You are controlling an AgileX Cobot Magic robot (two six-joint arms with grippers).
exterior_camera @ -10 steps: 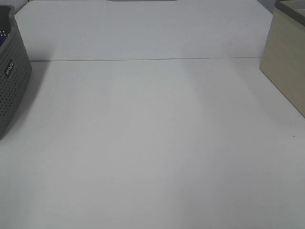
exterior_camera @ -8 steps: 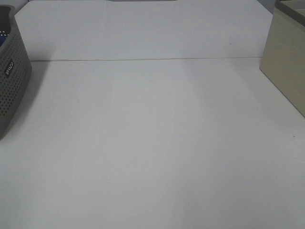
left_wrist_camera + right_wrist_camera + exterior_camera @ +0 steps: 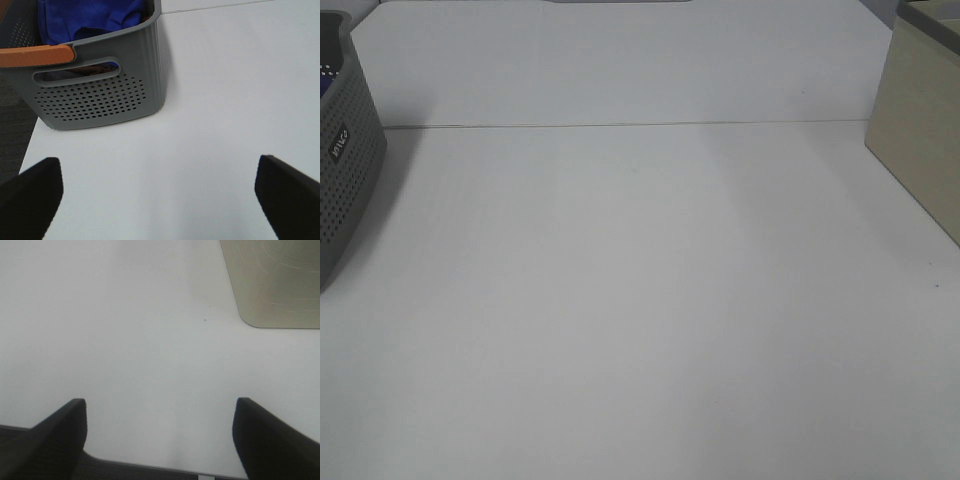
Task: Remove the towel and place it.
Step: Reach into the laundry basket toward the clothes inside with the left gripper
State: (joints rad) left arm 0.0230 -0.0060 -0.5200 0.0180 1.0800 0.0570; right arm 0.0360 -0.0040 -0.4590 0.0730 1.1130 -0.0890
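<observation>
The towel [image 3: 90, 15] lies bunched inside the grey perforated basket [image 3: 100, 95], deep blue against the wall, behind the basket's orange handle [image 3: 37, 55]. The basket stands on the white table [image 3: 640, 300] at its left side, only its curved end [image 3: 345, 190] showing in the high view. The left gripper [image 3: 160, 185] hangs above the bare tabletop, facing the basket's perforated wall and apart from it; its two dark fingers [image 3: 30, 195] are spread wide with nothing between them. The right gripper [image 3: 160, 425] is poised over the table on the other side, its fingers [image 3: 55, 435] likewise parted wide and holding nothing, with bare white surface between them. A beige box [image 3: 275, 280] sits ahead of it and to one side, at the table's right edge [image 3: 920, 140].
</observation>
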